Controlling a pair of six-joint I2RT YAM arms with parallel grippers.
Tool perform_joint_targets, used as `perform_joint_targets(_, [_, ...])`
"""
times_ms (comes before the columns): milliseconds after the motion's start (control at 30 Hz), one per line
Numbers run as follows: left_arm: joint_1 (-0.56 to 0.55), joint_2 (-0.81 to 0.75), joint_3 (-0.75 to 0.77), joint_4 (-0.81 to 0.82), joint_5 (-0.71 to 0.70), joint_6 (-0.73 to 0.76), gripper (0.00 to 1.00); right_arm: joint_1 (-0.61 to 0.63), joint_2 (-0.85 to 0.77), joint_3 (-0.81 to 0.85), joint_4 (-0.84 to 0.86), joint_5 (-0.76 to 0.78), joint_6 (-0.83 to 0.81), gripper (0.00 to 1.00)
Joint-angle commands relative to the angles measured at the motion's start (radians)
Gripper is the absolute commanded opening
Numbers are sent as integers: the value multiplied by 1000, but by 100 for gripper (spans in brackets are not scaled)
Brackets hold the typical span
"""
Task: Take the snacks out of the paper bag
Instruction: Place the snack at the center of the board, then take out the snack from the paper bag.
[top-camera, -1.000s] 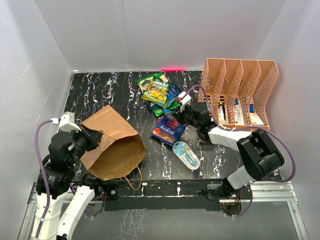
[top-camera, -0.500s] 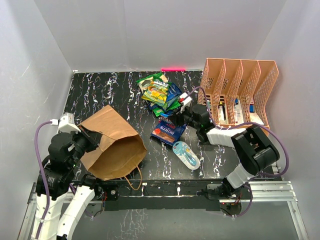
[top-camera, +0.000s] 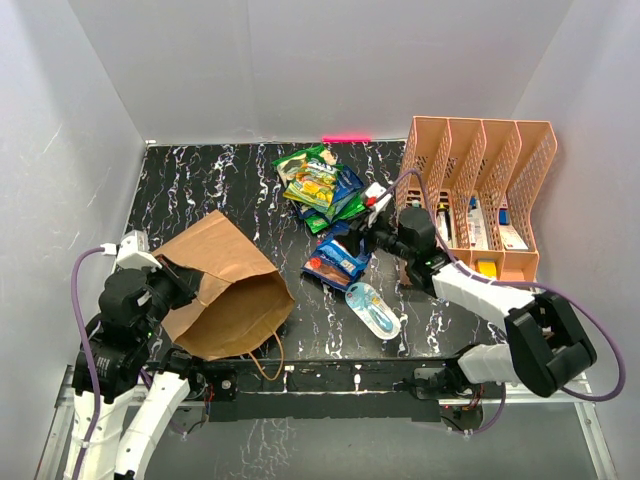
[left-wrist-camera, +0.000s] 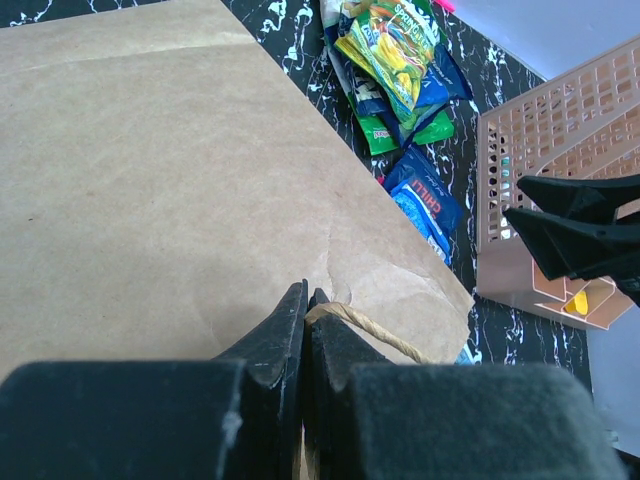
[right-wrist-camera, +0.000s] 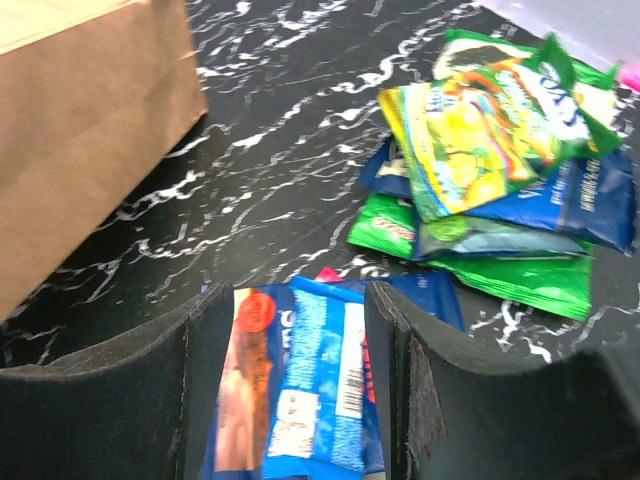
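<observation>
My left gripper (top-camera: 188, 280) is pinched on the rim of the paper bag (top-camera: 225, 290), lower left; can't see inside it. On my right gripper (top-camera: 353, 244) the jaws sit apart over 2 blue packets (top-camera: 335, 262) mid-frame, snacks (top-camera: 320, 185) piled above. The peach organizer (top-camera: 480, 160), upper right, holds small boxes (top-camera: 472, 222).

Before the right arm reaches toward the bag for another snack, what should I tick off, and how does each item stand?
1. Right gripper open: ok, jaws apart over the blue packets, which lie on the table.
2. Left gripper holding the paper bag: ok, shut on its rim beside the handle.
3. Snacks left inside the bag: cannot tell, no view shows its inside.
4. Way to the bag free: ok, the oval pack lies off to the side, nearer the arm bases.
5. Pile of snacks apart from the bag: ok, bare table between them.
</observation>
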Motion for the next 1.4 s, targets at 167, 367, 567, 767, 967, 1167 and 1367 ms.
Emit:
perform_joint_targets(167, [-2,21,10,15,-10,15,0,364,-111,30,-102,-40,-269,59])
perform_joint_targets(367, [-2,16,10,16,-4,11,0,612,-115,83,-114,-20,-524,65])
perform_joint_targets(567, [-2,16,11,22,-1,14,0,731,40,175,-125,17,-722,71])
perform_joint_targets(767, [-2,18,14,27,2,18,0,775,276,303,-22,105,-846,74])
perform_joint_targets(967, [-1,28,30,22,5,27,0,775,512,435,125,118,-862,76])
perform_joint_targets(1167, [-2,49,68,18,5,49,0,768,698,544,289,232,-868,86])
perform_joint_targets(1367, [-2,59,72,37,24,59,0,746,850,688,285,242,-833,92])
